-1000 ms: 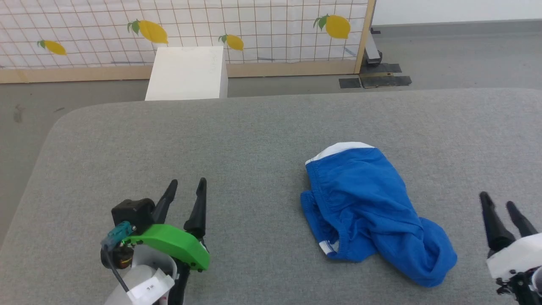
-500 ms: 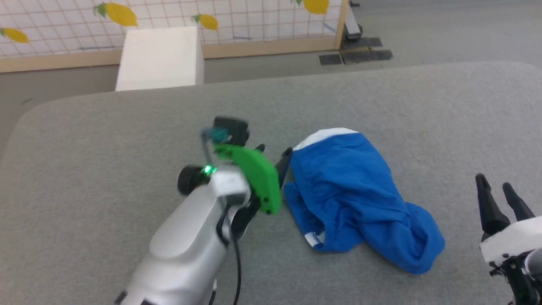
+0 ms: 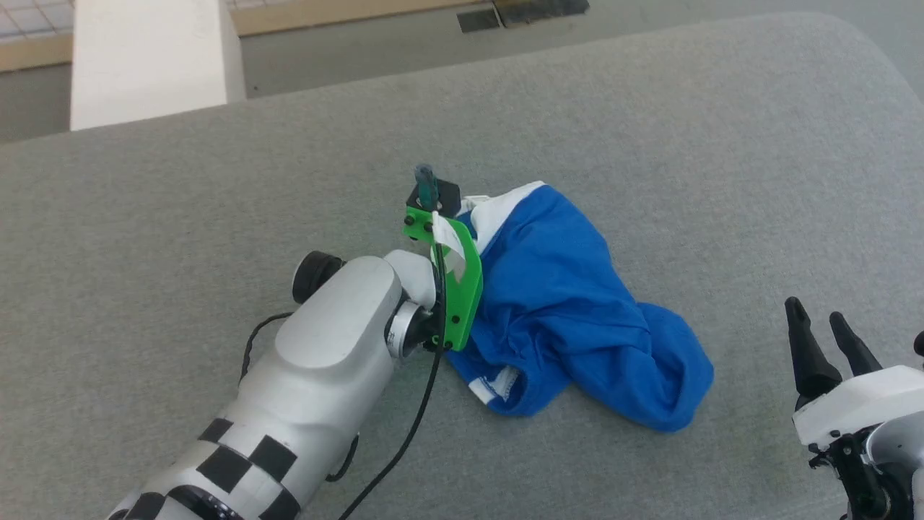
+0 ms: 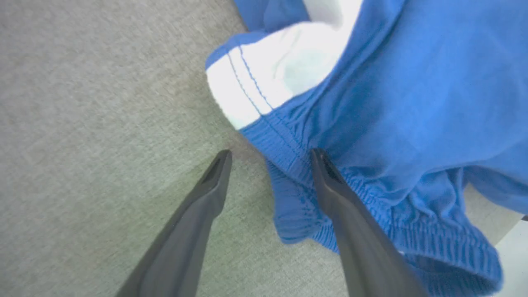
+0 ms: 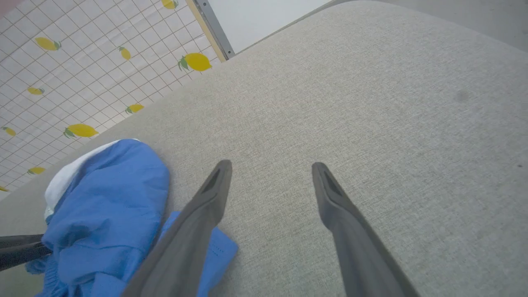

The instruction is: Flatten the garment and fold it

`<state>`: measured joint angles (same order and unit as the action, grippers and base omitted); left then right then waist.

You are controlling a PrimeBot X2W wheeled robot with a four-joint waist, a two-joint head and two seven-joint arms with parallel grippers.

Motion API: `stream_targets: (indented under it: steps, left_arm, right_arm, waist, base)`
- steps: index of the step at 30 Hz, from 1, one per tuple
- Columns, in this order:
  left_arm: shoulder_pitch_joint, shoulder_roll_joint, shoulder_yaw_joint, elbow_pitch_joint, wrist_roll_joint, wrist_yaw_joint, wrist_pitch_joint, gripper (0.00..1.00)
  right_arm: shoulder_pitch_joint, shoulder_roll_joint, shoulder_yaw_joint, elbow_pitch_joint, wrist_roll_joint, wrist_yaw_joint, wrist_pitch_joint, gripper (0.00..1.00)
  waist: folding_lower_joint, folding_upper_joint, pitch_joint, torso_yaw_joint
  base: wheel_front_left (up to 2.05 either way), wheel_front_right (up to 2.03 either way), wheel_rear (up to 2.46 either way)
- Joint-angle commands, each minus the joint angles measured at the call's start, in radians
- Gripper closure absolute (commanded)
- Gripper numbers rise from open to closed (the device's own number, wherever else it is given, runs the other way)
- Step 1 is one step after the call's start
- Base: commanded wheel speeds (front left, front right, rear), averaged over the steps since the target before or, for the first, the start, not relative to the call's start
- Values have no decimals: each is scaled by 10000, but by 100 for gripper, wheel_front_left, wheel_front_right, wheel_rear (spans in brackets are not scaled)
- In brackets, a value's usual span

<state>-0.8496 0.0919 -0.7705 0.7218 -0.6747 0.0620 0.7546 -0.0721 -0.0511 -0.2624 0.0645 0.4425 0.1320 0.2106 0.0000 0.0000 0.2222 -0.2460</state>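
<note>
One garment point(image 3: 570, 289) | crumpled blue cloth, gathered waistband point(image 4: 433, 243) | table point(image 3: 722, 144) grey, felt-like

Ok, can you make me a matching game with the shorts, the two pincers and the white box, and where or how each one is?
1 shorts
2 left pincer
3 right pincer
4 white box

A beyond the table's far edge
B crumpled heap on the table
C open at the edge of the shorts
D open, apart from the shorts

Pairs: 1-B, 2-C, 3-D, 4-A
</note>
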Motion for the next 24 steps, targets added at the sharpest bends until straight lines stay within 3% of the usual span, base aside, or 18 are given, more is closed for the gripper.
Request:
stream_targets:
  steps: [1, 4, 5, 7, 17, 24]
  left_arm:
    - [-30, -21, -101, 113, -36, -63, 175, 0]
    - [104, -53, -309, 265, -56, -126, 525, 0]
    - [142, -65, -356, 288, -70, -145, 603, 39]
    - [208, -97, -401, 277, -115, -191, 605, 100]
    - [504, -238, 1055, -815, -1408, -289, -1332, 100]
    - [1459, 635, 2173, -2344, -2025, 79, -2140, 100]
  right_arm:
    - [-181, 8, 24, 56, 53, -13, -95, 0]
    - [-248, 8, 62, 148, 22, -13, -153, 0]
    - [-281, 8, 71, 158, 15, -13, -162, 0]
    - [-342, 8, 100, 169, -26, -13, -166, 0]
    - [-229, 8, -87, 292, -390, -13, -38, 0]
    - [69, 9, -201, 276, -542, -13, 177, 0]
  waist:
    - [0, 0, 328, -270]
    - [0, 0, 336, -193]
    - [0, 0, 332, -157]
    - [0, 0, 304, -55]
    - [0, 0, -428, 948]
    - [0, 0, -1183, 1716]
  base:
    - [0, 0, 0]
    - [0, 0, 0]
    - [0, 0, 0]
    - [0, 0, 0]
    - [0, 0, 0]
    - [0, 0, 0]
